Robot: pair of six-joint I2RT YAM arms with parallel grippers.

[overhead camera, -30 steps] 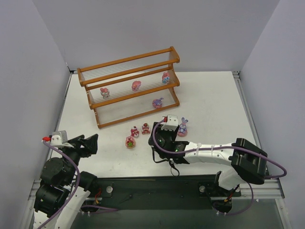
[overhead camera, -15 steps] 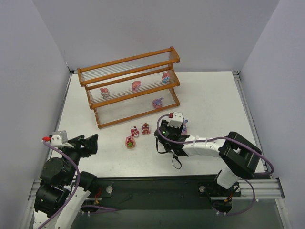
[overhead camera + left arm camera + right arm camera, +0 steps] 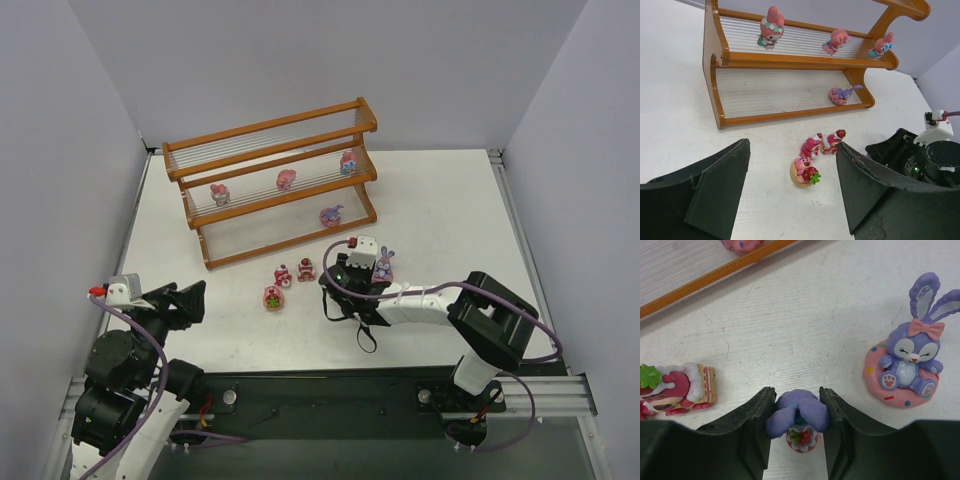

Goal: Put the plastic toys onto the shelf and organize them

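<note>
Sitting between right gripper [image 3: 796,394] fingers, purple eared toy [image 3: 799,412], touching both

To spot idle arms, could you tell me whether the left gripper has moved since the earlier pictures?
No. The left gripper keeps its place relative to the shelf.

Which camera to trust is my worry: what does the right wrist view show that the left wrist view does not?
Only the right wrist view: the right gripper closed on a purple-eared toy, and a purple bunny toy beside it. Only the left wrist view: the open left gripper, three toys on the middle tier of the shelf, and a round clover toy. Both: that shelf's bottom rail and a red strawberry toy.
</note>
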